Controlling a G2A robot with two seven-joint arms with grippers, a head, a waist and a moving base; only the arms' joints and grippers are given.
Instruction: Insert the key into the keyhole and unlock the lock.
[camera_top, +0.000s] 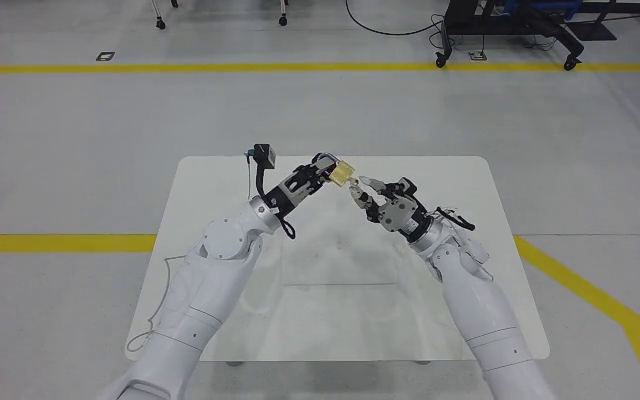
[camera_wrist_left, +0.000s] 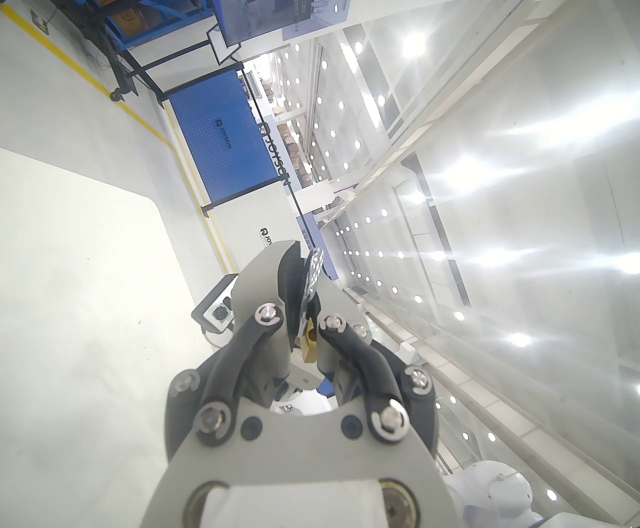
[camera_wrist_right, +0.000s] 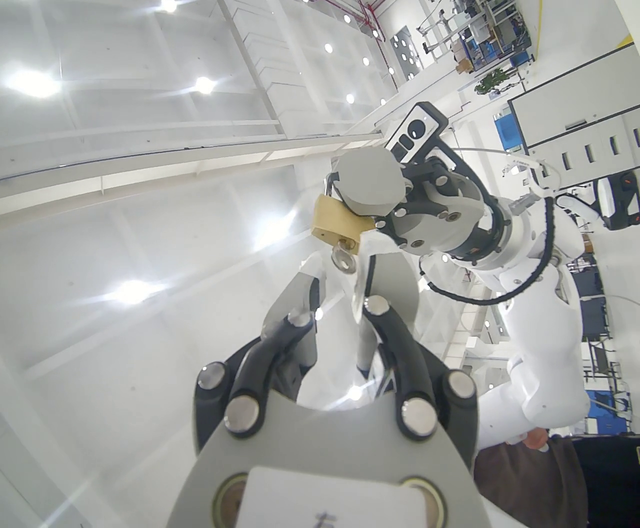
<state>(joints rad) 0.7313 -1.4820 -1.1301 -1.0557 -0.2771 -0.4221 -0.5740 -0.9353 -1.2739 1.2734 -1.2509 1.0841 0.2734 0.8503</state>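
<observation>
A brass padlock (camera_top: 344, 174) is held above the far middle of the white table (camera_top: 330, 300) by my left gripper (camera_top: 333, 173), which is shut on its shackle. In the right wrist view the padlock (camera_wrist_right: 340, 225) sticks out from the left gripper's fingers (camera_wrist_right: 370, 185), and a silver key (camera_wrist_right: 344, 261) sits in its keyhole. My right gripper (camera_wrist_right: 350, 280) is open, its fingertips on either side of the key's head without closing on it. The left wrist view shows a brass edge (camera_wrist_left: 307, 345) between the left gripper's fingers (camera_wrist_left: 265, 280).
The table's bare top (camera_wrist_left: 75, 250) lies well below both grippers. Yellow floor lines (camera_top: 300, 68) run past the table, and wheeled frames (camera_top: 520, 30) stand far behind it.
</observation>
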